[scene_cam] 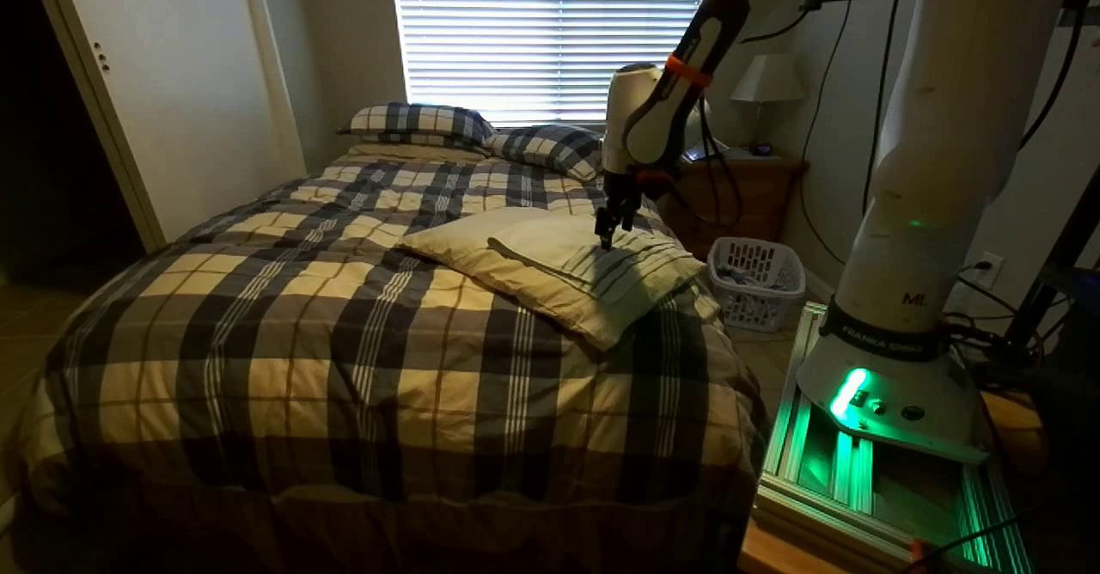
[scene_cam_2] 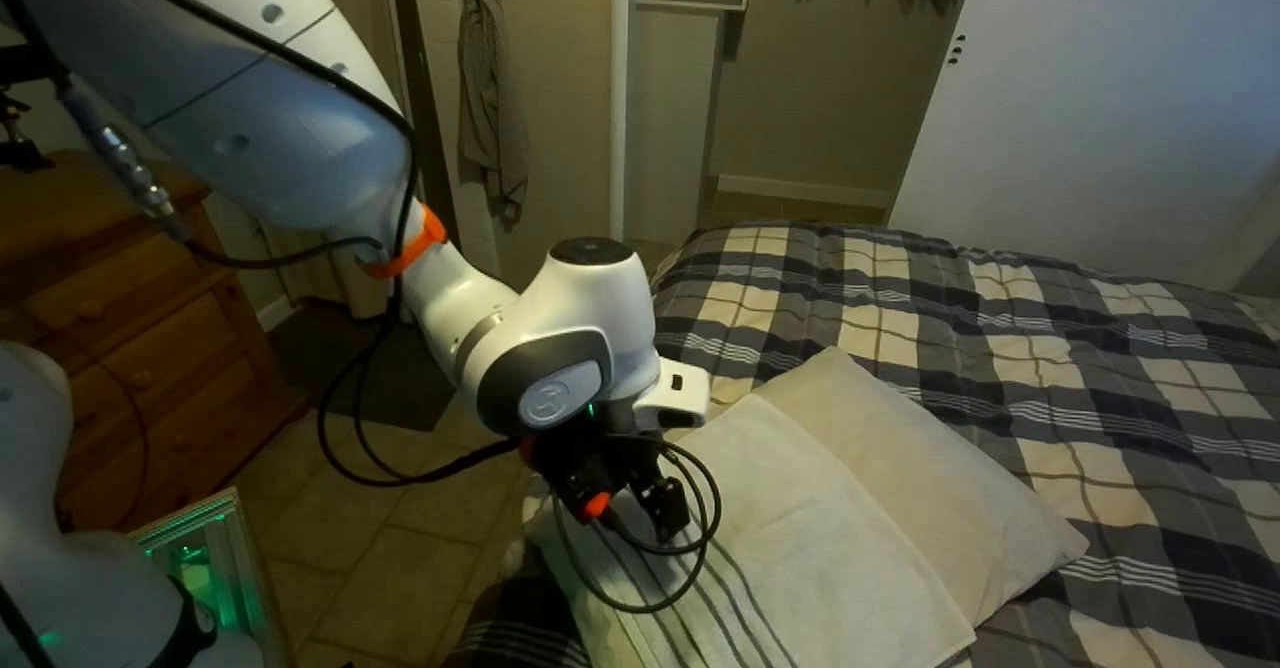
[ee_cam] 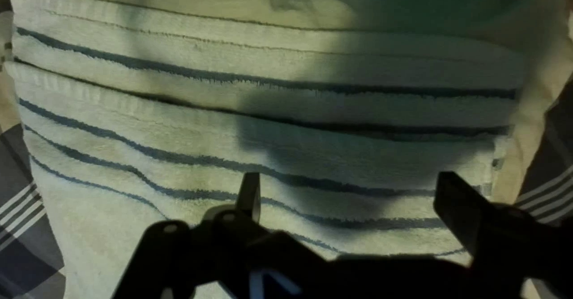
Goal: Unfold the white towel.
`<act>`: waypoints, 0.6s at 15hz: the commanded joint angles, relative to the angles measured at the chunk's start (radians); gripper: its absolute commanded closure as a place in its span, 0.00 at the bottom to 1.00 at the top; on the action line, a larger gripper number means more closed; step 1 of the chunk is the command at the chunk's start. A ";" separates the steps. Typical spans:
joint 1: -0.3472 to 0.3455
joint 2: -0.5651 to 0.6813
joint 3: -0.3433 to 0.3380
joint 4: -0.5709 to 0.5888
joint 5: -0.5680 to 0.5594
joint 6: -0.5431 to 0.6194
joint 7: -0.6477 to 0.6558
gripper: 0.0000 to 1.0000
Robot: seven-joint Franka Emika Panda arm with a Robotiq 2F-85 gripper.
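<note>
The white towel lies folded and flat on a cream pillow near the bed's edge on the robot's side. It also shows in an exterior view, with dark stripes near one end. In the wrist view, the towel shows two stacked striped edges running across, one layer lying back from the other. My gripper points down over the striped end, also seen in an exterior view. In the wrist view, its fingers are wide apart with only towel surface below them. I cannot tell whether the fingertips touch it.
The bed has a dark plaid bedspread and plaid pillows at the head. A white laundry basket stands on the floor beside it. A nightstand holds a lamp. A black cable loops by the gripper.
</note>
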 commanded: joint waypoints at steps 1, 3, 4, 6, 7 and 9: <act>-0.036 -0.029 0.020 -0.042 0.187 0.053 -0.159 0.00; -0.052 -0.028 0.036 -0.040 0.295 0.049 -0.264 0.00; -0.057 -0.028 0.040 -0.037 0.333 0.040 -0.302 0.00; -0.069 -0.030 0.050 -0.030 0.411 0.019 -0.382 0.00; -0.074 -0.030 0.052 -0.027 0.439 0.008 -0.414 0.00; -0.036 0.151 0.119 0.081 0.535 0.062 -0.406 0.04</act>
